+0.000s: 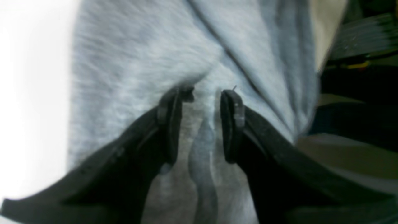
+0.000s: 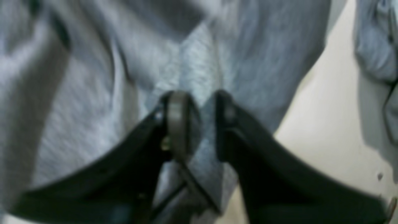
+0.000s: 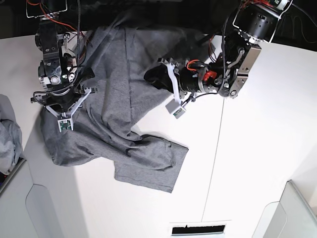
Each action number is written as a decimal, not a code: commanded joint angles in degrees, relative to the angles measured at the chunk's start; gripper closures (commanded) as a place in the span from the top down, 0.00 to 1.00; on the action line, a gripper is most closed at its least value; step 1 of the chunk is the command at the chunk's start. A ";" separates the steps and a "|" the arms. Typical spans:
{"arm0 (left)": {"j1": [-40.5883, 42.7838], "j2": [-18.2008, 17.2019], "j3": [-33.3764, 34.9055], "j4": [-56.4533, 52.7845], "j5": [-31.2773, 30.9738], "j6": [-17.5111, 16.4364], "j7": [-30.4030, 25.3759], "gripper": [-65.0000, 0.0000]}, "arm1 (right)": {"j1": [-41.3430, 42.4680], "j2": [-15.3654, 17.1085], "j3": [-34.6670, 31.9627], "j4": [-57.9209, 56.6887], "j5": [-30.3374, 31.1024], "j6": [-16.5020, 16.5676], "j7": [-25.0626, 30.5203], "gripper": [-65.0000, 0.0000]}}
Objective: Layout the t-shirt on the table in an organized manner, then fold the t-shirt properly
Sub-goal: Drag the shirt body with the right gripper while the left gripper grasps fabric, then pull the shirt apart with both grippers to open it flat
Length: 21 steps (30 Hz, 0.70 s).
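Base view: the limp, light t-shirt (image 3: 124, 114) is between the parted fingers of my left gripper (image 1: 202, 93); my right gripper (image 2: 196, 99) is seemingly clamping a fold.

We see a broad white surface (image 3: 257, 148) filling most of the base view, brightly and evenly lit, with a thin dark seam line (image 3: 214, 153) running down it. Beyond its far edge the room falls into darkness. Light grey angled bins (image 3: 292, 210) sit at the two near corners, and a small dark slot (image 3: 197, 229) lies at the near edge. A paler bluish-grey bundle of cloth (image 3: 7, 139) rests at the left side.
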 commanded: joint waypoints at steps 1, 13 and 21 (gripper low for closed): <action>-2.27 0.11 -0.17 -1.29 0.90 0.50 -0.42 0.37 | 1.20 0.63 0.20 0.92 -0.61 -0.42 1.01 0.12; -20.31 -0.57 -0.17 -22.73 10.93 5.42 -4.70 0.37 | 9.66 0.92 0.87 1.11 -4.07 -3.15 -1.03 0.00; -28.52 -6.23 -0.17 -26.88 11.26 6.75 -5.18 0.37 | 6.51 3.17 6.64 7.82 -4.00 -4.13 -5.62 0.00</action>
